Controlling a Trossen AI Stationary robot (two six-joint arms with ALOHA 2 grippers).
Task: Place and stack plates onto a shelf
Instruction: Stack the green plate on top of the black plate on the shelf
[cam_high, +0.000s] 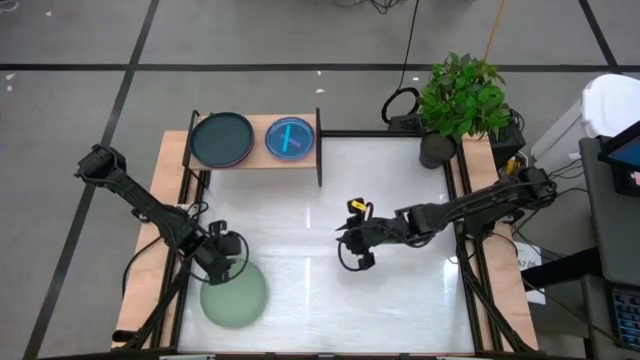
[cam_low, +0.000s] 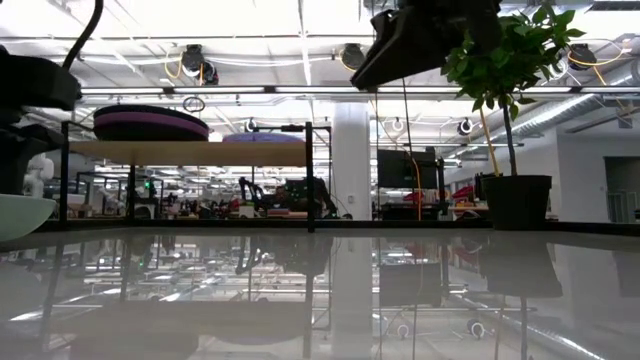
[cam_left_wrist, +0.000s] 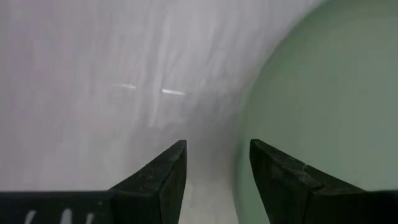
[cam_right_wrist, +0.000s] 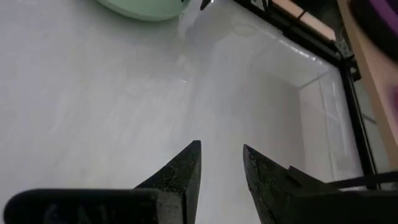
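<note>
A sage-green plate (cam_high: 233, 295) lies flat on the white table near its near-left corner. My left gripper (cam_high: 226, 266) hovers over the plate's far rim, open, pointing down. In the left wrist view the left gripper (cam_left_wrist: 217, 146) has one finger over the green plate (cam_left_wrist: 323, 112) and the other over bare table. The shelf (cam_high: 255, 160) at the far left carries a black plate (cam_high: 222, 139) lying on a purple one (cam_low: 150, 128), and beside it a cyan plate (cam_high: 291, 138) on a pink one. My right gripper (cam_high: 352, 246) hangs narrowly open above the table's middle (cam_right_wrist: 222, 146). My left gripper stands with its fingers on either side of the green plate's far rim (cam_left_wrist: 241, 155), coming from above. Whether either finger touches the rim, I cannot tell. The plate lies flat on the table.
A potted plant (cam_high: 455, 105) stands at the table's far right corner, its black pot (cam_low: 517, 200) on the table edge. Black shelf posts (cam_high: 319, 150) rise beside the cyan plate. Bare white tabletop (cam_high: 400, 300) spreads between the arms and along the near edge.
</note>
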